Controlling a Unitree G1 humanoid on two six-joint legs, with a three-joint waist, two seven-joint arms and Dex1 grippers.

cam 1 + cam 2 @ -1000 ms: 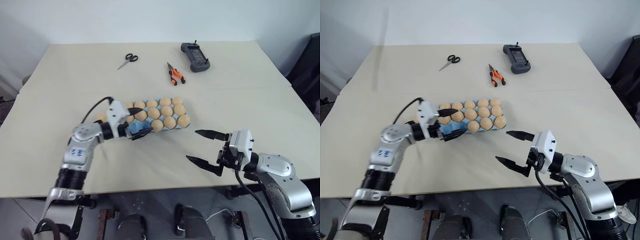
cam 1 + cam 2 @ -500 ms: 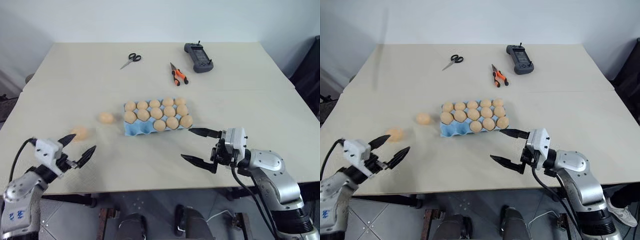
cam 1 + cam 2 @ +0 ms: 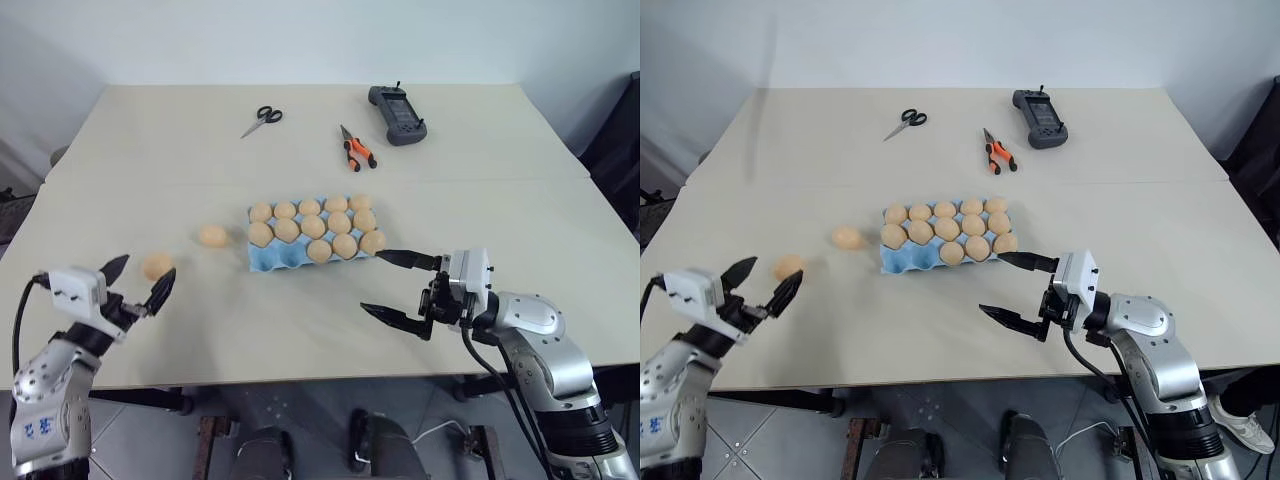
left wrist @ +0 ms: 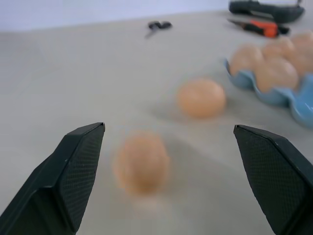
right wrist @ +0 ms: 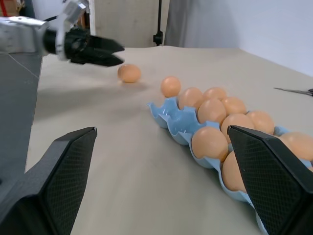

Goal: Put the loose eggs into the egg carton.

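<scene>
- Left eye view: nearer loose egg lies on the desk, lower left, just beyond the left claw, which gapes wide and empty.
- Egg carton sits mid-frame; right claw, also wide, is farther.

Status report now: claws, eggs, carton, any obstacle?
Left claw open, facing nearest loose egg. Right claw open, empty, beside carton. Second egg loose on table. Nothing blocking.

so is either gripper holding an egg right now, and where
Neither. The left gripper is open with a loose egg just ahead of it; the right gripper is open and empty near the egg carton.
</scene>
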